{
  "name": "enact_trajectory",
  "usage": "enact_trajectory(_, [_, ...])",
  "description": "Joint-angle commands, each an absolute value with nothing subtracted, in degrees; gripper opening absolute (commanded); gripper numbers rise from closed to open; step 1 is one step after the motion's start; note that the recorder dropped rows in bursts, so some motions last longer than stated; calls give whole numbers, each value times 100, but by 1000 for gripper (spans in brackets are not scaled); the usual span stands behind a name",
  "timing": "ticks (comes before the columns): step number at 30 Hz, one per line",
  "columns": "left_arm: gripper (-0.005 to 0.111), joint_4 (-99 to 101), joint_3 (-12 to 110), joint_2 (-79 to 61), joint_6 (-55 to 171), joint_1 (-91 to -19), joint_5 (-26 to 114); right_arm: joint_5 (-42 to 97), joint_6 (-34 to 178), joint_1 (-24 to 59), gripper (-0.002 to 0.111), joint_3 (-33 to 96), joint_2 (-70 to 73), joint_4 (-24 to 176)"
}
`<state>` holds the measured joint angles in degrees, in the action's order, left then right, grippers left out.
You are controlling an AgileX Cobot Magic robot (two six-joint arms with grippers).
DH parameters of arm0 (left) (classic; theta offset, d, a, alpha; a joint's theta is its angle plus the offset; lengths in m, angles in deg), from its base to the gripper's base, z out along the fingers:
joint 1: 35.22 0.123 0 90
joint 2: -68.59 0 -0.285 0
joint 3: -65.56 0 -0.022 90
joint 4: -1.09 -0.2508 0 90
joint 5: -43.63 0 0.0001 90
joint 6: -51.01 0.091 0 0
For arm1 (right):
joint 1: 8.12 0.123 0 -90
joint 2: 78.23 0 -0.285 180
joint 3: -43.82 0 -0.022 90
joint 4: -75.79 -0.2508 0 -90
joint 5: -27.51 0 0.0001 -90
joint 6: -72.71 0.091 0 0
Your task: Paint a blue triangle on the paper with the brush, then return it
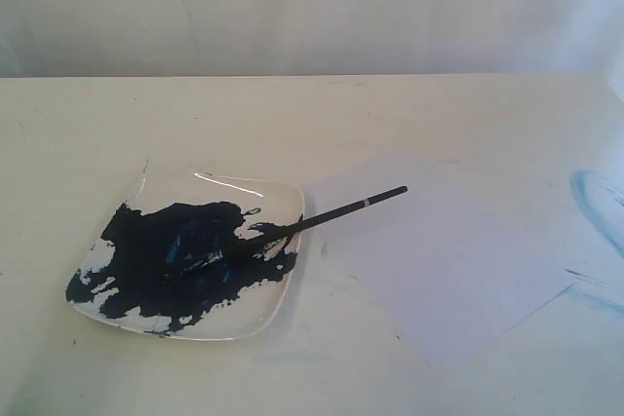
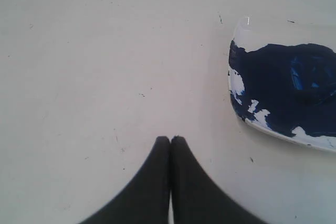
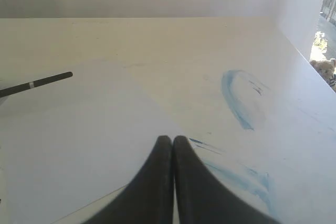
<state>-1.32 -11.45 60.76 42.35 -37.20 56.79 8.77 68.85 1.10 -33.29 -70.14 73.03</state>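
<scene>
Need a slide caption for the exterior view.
Paintbrush rests bristles-first on the blue-smeared square plate, handle pointing toward the blank white paper.

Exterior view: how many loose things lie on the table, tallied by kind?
Plate: 1
Brush: 1
Paper sheet: 1
Total: 3

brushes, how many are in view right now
1. The brush lies across the rim of the plate, bristles in the dark blue paint, handle end out over the paper. No other shows in any view.
</scene>
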Motion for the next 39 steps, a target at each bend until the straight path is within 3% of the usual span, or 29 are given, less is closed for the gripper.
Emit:
enact_trajectory(1, [0, -97, -1166, 6080, 4200, -3745, 5687, 934, 6868, 84, 0, -3340, -7045, 7300])
enact_trajectory(24, [0, -97, -1166, 6080, 4200, -3745, 5687, 1115, 6866, 84, 0, -3340, -7045, 7300])
enact_trajectory(33, [0, -97, -1166, 6080, 4200, -3745, 5687, 3462, 8332, 84, 0, -3340, -7045, 6670])
enact_trajectory(39, [0, -97, -1166, 6080, 4200, -3745, 5687, 4002, 9102, 84, 0, -3340, -7045, 6531])
